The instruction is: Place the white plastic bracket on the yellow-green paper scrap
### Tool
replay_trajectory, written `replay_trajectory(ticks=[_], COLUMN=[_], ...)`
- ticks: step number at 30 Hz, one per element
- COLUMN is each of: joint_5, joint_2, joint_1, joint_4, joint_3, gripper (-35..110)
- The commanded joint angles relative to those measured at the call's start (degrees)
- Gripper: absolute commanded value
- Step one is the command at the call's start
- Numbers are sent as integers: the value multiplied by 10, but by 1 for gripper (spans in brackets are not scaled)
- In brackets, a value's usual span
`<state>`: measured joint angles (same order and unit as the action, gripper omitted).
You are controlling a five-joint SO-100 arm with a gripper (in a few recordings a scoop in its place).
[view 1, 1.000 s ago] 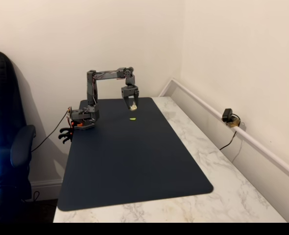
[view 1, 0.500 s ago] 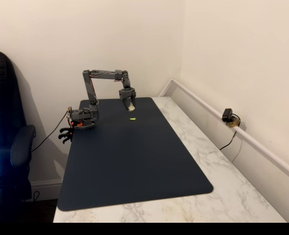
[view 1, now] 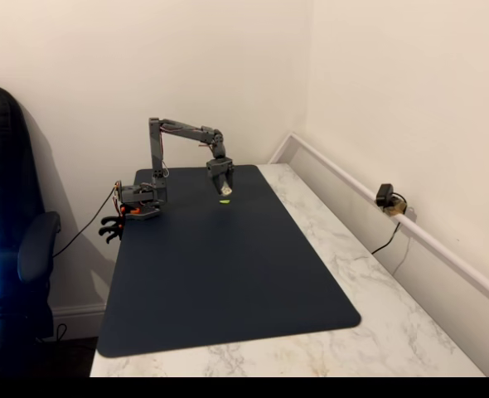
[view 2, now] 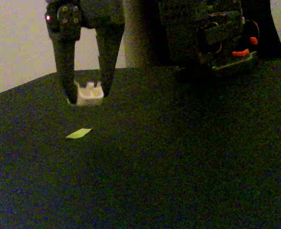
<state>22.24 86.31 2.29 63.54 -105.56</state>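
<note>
- We see the gripper pinching the white plastic bracket between its two fingertips; jaws closed onto it from both sides.
- In a fixed view the gripper hangs low over the far end of the dark mat, with the bracket a pale speck at its tip.
- The yellow-green paper scrap lies flat on the mat, bare, nothing on it.
- The same scrap shows as a bright sliver just below the gripper tip in a fixed view.
- The bracket is near the scrap but apart from it: in the low fixed view it sits above and slightly right of the scrap, with dark mat between them.
- We cannot tell whether the bracket's underside touches the mat or hovers just off it; the low view suggests close to the surface.
- Done, as we judge it: the pick. The bracket is in the grasp and carried to the scrap's neighbourhood.
- Left: line the bracket up over the scrap, lower it, let go, pull the arm away.
- We rate the task as past halfway, placement not yet made.
- Likely snag: the scrap is smaller than the bracket, so a small offset at release would miss it or nudge the paper aside.
</note>
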Motion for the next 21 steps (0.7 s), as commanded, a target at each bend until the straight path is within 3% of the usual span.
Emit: replay_trajectory(ticks=[1, 10, 12, 18, 21], joint_5=[-2, 17, 13, 14, 18], joint_2=[5, -47, -52, -43, -40], joint_1=[21, 30, 27, 28, 33], joint_4=[-7, -18, -23, -25, -23], joint_3=[1, 15, 15, 11, 8], gripper=[0, 1, 10, 14, 28])
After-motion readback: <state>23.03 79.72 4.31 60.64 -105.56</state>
